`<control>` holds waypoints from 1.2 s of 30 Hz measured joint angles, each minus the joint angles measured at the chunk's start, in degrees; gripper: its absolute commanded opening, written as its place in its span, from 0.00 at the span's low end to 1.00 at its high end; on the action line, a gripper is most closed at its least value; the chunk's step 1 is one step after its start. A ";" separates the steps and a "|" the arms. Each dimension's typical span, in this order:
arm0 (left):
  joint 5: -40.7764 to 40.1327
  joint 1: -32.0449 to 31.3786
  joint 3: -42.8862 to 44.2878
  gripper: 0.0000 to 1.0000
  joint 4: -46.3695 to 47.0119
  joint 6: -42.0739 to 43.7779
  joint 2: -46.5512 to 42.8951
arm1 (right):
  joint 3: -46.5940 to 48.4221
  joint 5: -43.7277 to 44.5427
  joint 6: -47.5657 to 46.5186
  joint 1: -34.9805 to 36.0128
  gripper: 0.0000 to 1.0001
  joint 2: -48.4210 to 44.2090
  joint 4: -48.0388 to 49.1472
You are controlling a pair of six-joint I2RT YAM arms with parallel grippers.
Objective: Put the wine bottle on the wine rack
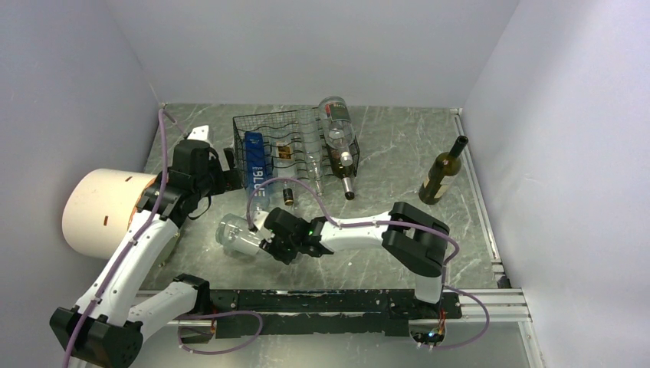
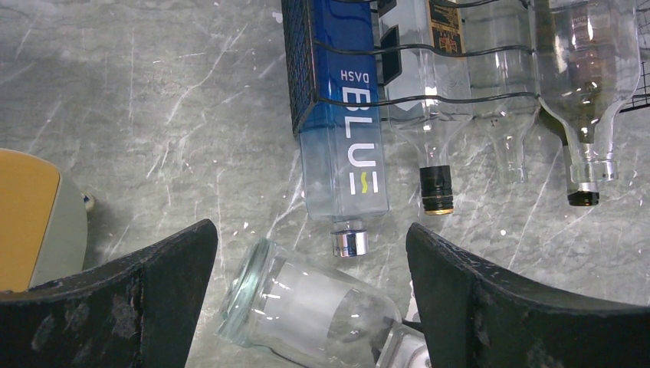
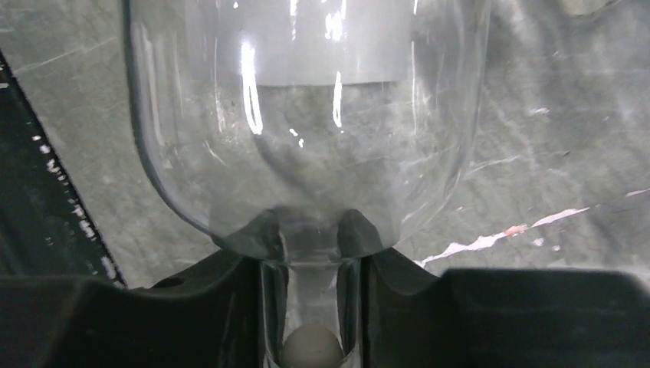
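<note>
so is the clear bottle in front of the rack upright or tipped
Tipped: the clear bottle lies on its side, neck pinched in the right gripper.

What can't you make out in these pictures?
- Right wrist view: base of the clear bottle, cut off by the top edge.
- Left wrist view: most of the wine rack, cut off by the top edge.
- Top view: any print on the green bottle, too small to read.
</note>
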 measured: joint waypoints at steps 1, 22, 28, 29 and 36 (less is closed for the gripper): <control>0.00 0.00 0.00 0.97 0.00 0.00 -0.09 | -0.07 0.15 0.26 0.00 0.02 0.00 0.13; -1.51 0.02 1.75 0.97 -0.31 0.44 -2.49 | -10.49 -2.34 0.31 0.00 0.00 -12.61 -1.92; -1.46 0.02 3.96 0.97 0.17 0.42 -5.44 | -10.58 -2.10 2.51 0.00 0.00 -18.84 -2.01; -1.44 0.02 4.33 0.97 0.24 0.42 -6.01 | -10.58 -1.60 2.93 0.00 0.00 -20.11 -1.88; -0.98 0.02 9.92 0.97 1.60 2.78 -9.86 | -7.13 4.35 6.75 -0.31 0.00 -24.55 -3.28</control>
